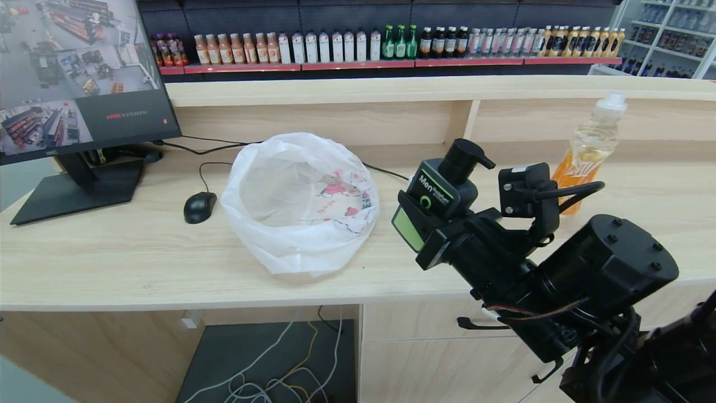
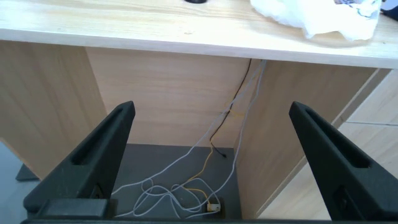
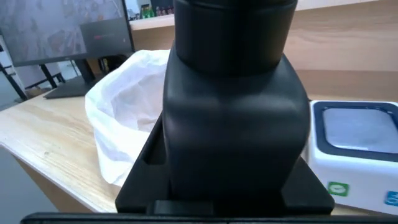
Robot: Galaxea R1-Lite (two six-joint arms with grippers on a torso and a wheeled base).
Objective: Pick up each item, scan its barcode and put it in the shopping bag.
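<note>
Right gripper (image 1: 432, 219), clamped on a black pump bottle (image 1: 456, 168) and holding it pump uppermost above the counter (image 1: 112, 263), just beside the open shopping bag (image 1: 299, 204). The white scanner (image 3: 354, 149) sits near the bottle, presumably so the barcode can be shown before bagging. Left gripper (image 2: 211, 112), jaws wide apart and empty, hangs just above counter height. An orange drink bottle (image 1: 587, 151) stands farther right, apparently awaiting its turn.

Shopping bag (image 1: 296, 252) mouth lies open upward; mouse (image 1: 199, 207) sits beside it.
</note>
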